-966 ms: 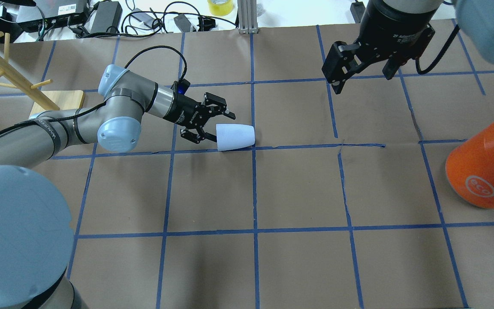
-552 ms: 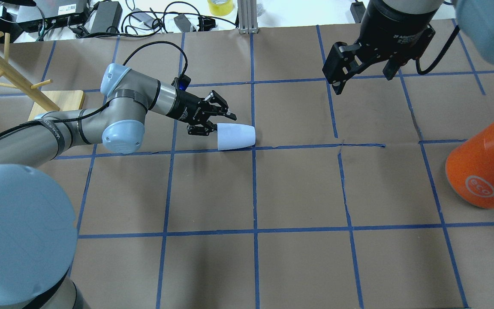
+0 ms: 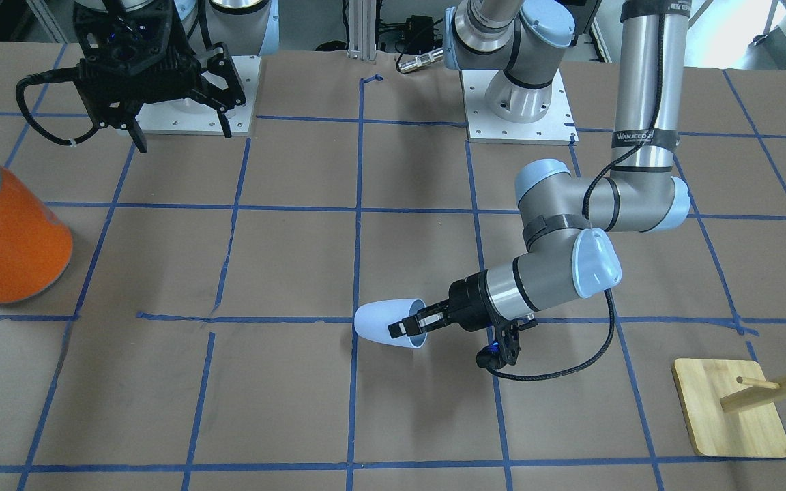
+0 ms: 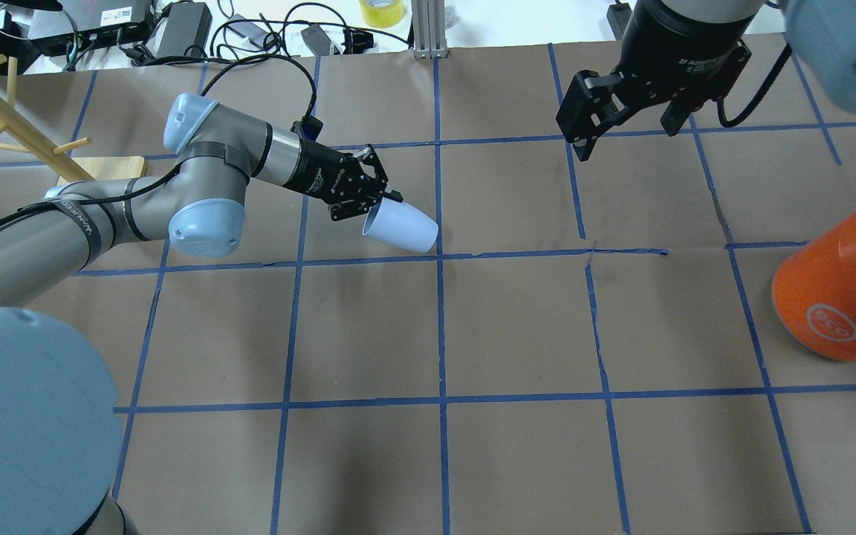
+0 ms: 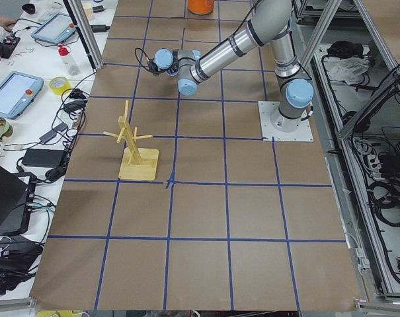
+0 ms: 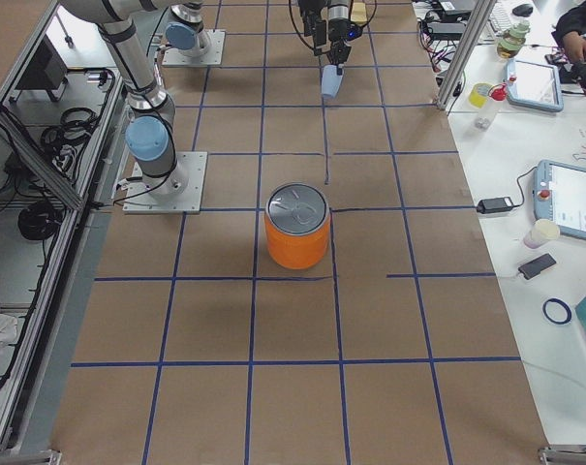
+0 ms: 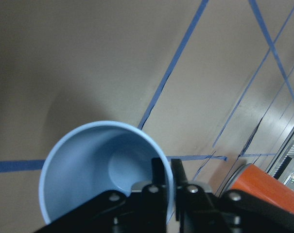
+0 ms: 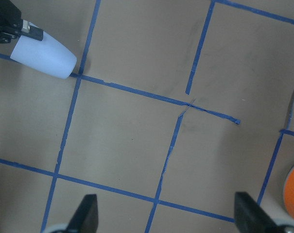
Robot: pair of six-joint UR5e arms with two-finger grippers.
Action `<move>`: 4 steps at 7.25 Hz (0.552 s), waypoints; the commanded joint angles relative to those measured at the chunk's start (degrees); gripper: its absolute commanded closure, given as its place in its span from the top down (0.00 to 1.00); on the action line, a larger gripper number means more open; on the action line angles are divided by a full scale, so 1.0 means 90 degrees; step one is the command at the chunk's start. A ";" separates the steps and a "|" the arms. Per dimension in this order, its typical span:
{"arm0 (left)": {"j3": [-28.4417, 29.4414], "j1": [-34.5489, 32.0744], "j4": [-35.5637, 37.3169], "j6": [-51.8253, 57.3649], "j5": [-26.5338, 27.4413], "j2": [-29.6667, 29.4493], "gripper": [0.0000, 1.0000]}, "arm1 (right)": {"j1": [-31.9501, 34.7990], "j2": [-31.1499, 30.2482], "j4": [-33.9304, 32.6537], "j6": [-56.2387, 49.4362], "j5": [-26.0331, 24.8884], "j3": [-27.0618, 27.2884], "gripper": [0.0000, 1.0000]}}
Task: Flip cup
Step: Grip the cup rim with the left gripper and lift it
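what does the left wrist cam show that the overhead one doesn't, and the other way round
Only the left wrist view: the hollow inside of the cup, with the left gripper pinching its rim, one finger inside and one outside. Only the overhead view: the right gripper, open and well away from the cup, and the wooden rack. Both: the cup, the left gripper, the blue tape lines and the orange can.

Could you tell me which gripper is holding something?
The left gripper, shut on the rim of the small pale blue plastic cup; the right gripper hangs open and empty.
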 commanded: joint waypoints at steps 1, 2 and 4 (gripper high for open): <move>0.0484 -0.0002 -0.0117 -0.0419 0.0854 0.0334 0.00 | -0.0010 0.0021 -0.0048 -0.0021 0.0016 0.0019 1.00; 0.0680 0.0037 -0.0137 -0.0274 0.1431 0.0413 0.00 | -0.0010 0.0021 -0.0077 -0.0040 0.0016 0.0020 1.00; 0.1177 0.0077 -0.1039 0.1213 0.3097 0.0511 0.00 | -0.0010 0.0021 -0.0087 -0.0031 0.0007 0.0020 1.00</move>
